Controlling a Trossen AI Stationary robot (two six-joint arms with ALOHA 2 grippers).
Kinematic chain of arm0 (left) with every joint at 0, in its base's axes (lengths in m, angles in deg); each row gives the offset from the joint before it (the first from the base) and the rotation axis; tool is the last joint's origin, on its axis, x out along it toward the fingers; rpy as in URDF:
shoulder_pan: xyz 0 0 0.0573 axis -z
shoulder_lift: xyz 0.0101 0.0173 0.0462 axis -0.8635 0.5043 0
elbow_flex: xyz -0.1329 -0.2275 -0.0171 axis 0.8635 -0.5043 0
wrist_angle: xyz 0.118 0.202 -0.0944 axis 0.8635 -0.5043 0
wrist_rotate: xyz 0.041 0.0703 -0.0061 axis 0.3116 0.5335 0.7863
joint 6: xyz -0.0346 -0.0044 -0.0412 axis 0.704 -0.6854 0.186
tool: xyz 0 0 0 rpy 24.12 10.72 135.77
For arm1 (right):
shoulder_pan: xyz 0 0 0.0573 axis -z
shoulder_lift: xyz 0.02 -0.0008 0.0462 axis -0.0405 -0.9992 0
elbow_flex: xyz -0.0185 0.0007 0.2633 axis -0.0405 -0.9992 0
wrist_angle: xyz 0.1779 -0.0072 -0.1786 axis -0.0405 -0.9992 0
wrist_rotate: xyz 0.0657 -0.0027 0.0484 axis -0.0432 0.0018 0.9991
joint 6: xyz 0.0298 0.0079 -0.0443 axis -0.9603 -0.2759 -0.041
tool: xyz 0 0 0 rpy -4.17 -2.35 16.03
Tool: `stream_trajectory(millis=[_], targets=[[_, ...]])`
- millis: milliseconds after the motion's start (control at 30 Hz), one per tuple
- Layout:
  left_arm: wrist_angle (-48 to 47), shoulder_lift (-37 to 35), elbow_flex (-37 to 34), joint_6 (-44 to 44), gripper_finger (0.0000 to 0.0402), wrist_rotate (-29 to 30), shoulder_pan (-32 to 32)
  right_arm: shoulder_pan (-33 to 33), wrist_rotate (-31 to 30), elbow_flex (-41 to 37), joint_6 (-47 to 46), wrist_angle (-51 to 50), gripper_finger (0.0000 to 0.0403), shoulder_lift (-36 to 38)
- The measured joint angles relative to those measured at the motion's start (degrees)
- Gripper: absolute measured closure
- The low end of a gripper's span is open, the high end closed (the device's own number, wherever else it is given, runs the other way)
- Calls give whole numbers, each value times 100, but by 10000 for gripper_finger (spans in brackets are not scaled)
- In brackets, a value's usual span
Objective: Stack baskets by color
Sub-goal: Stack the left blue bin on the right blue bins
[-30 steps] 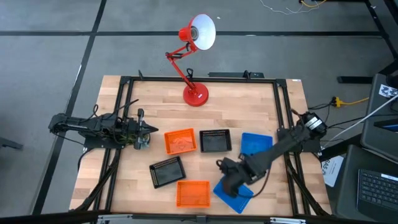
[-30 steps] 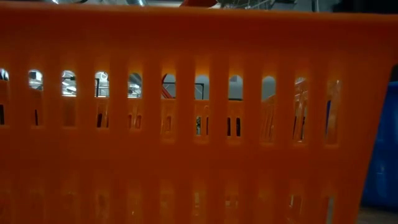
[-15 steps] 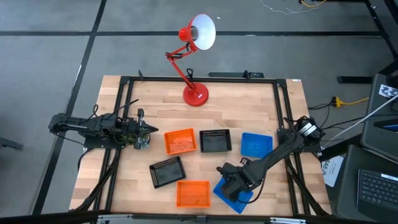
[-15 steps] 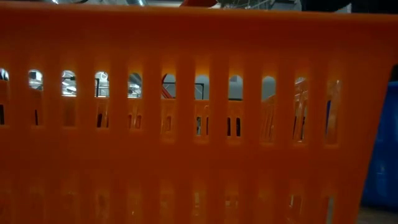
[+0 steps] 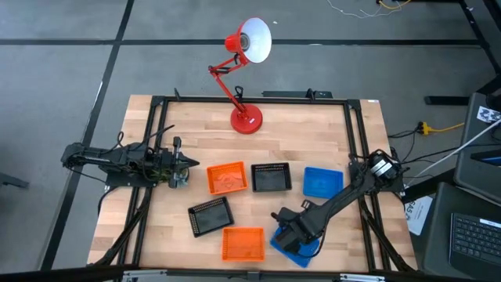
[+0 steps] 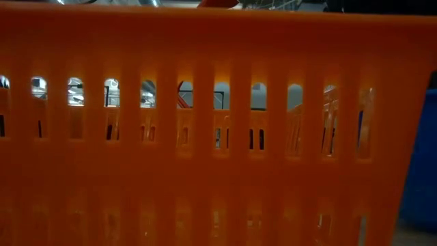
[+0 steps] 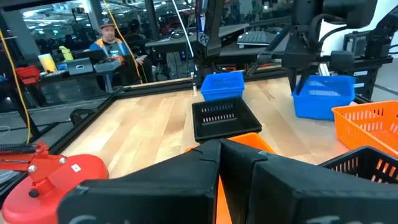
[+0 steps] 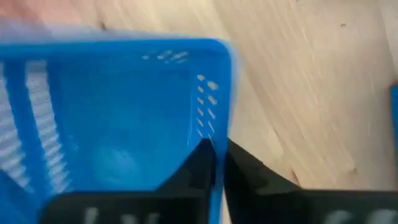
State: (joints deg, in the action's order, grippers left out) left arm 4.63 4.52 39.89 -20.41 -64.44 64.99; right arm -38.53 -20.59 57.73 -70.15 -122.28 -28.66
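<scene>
Pinching the rim of a blue basket [image 5: 301, 249] near the front edge of the wooden desk [image 5: 196, 133], the right gripper [image 5: 291, 232] has one finger inside the wall. The left gripper [image 5: 182, 164], pressed together, waits by the left edge. A red lamp [image 5: 244, 63] stands at the back (a person [image 7: 112, 46] sits beyond).

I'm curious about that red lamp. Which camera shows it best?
The high view: the whole red lamp shows, from base to shade. The left wrist view catches only its base. The low view shows just slivers, the right wrist view nothing.
</scene>
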Motion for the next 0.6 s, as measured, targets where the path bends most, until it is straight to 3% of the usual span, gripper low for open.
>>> stream_trajectory(millis=[167, 300, 400, 500, 600], targets=[[0, 0, 0, 0, 400, 0, 0, 33, 408, 73, 444, -491, 395, 225], [0, 0, 0, -1, 400, 0, -2, 145, 354, 676, 919, -1906, 397, 485], [0, 0, 0, -2, 400, 0, 0, 275, -237, 1263, 1317, -3043, 397, 665], [-2, -2, 0, -4, 400, -2, 0, 453, -1016, 1345, 2339, -2665, 397, 1171], [16, -7, -2, -4, 400, 7, 0, 803, -1561, 1250, 2660, -2886, 397, 1559]])
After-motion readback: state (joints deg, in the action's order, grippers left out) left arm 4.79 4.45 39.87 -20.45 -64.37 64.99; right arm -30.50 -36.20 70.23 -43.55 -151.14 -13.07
